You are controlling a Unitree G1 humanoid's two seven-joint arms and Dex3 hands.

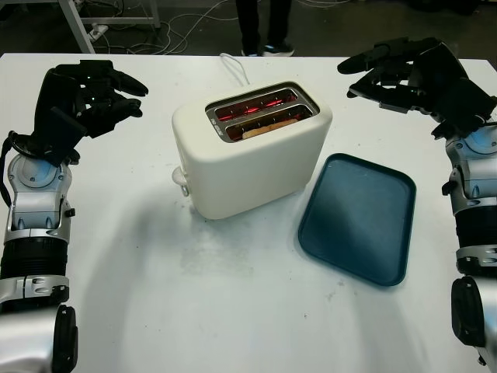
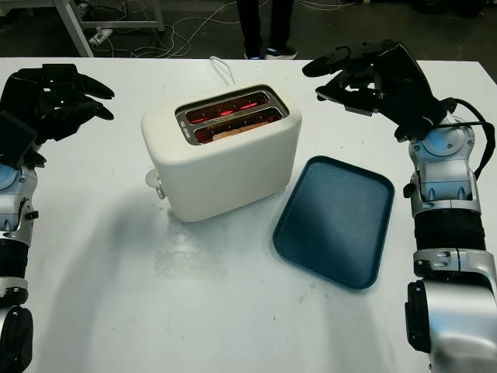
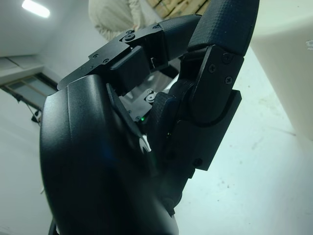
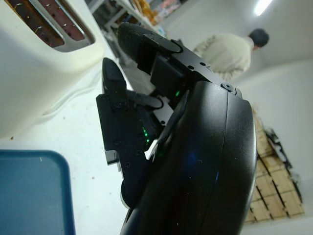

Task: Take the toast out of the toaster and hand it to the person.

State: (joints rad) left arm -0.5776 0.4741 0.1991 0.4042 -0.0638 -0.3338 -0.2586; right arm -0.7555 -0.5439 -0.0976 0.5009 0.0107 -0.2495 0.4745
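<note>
toast (image 1: 260, 129): one slice, sunk in the near slot of the toaster, only its top edge visible; elements glow red.
white table (image 1: 194, 303): bears all items.
cream toaster (image 1: 256, 167): centre, angled, lever toward the left arm.
dark blue tray (image 1: 359, 217): just beside the toaster, likely a landing spot.
left hand (image 1: 89, 97): raised beside the toaster, empty, partly curled.
right hand (image 2: 373, 74): raised behind the tray, empty, partly curled.
person (image 2: 264, 27): beyond the far edge, legs only, cut off.
</note>
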